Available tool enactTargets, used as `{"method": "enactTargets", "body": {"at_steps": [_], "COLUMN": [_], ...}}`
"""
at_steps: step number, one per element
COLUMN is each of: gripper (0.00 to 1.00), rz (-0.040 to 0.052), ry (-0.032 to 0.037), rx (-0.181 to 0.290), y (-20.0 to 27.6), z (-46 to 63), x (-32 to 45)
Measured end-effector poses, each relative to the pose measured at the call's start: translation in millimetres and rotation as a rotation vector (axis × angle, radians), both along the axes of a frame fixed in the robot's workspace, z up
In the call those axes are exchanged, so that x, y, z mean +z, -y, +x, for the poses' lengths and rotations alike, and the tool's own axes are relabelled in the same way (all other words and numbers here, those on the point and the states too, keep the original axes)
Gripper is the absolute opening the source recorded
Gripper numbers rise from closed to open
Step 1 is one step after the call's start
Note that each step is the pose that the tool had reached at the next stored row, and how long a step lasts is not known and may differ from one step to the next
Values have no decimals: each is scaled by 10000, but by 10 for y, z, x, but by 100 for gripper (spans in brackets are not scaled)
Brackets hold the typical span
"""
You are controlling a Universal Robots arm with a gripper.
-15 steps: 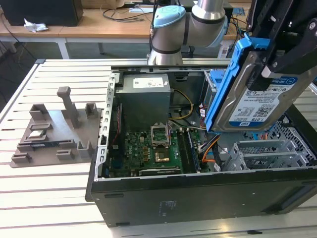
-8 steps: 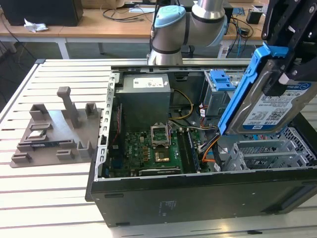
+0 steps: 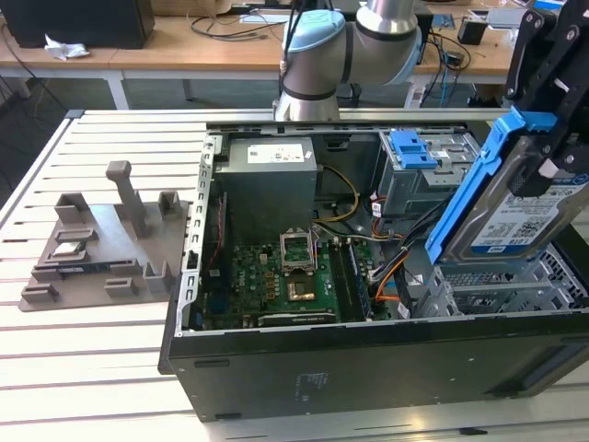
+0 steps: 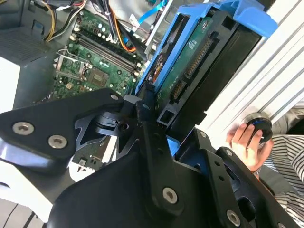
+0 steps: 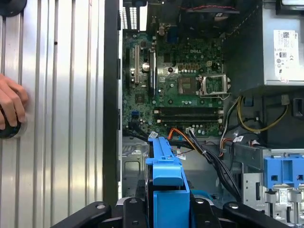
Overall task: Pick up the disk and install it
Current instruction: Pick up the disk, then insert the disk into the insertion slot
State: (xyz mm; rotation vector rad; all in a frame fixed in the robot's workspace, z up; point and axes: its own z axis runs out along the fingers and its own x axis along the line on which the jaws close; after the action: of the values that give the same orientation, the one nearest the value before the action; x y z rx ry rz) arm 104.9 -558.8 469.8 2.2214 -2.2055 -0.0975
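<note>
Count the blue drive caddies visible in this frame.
1. It frames the disk held in the gripper over the computer case, at the exterior view's right. The other blue part is a latch on the case's optical drive bay. Others may be hidden.

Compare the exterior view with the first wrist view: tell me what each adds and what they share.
Exterior view adds: the grey fixture tray, the arm's joints, and the labelled face of the disk. First wrist view adds: a person's hand over a black knob on the slatted table. Shared: the open computer case, its motherboard, the grey power supply, and the disk's blue caddy clamped in the gripper.
</note>
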Motion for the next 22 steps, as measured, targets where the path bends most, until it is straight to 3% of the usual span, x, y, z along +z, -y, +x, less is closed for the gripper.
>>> {"method": "enactTargets", "body": {"at_steps": [2,5,20,22], "gripper": [37,37,37,37], "rz": [-80,-123,-122,-121], "ry": [0,-2,-2,-4], "rx": [68,99,98,-162], "y": [-29,-59,-59,-61], "z": [68,231,237,246], "x": [-53,-80,-82,-99]}}
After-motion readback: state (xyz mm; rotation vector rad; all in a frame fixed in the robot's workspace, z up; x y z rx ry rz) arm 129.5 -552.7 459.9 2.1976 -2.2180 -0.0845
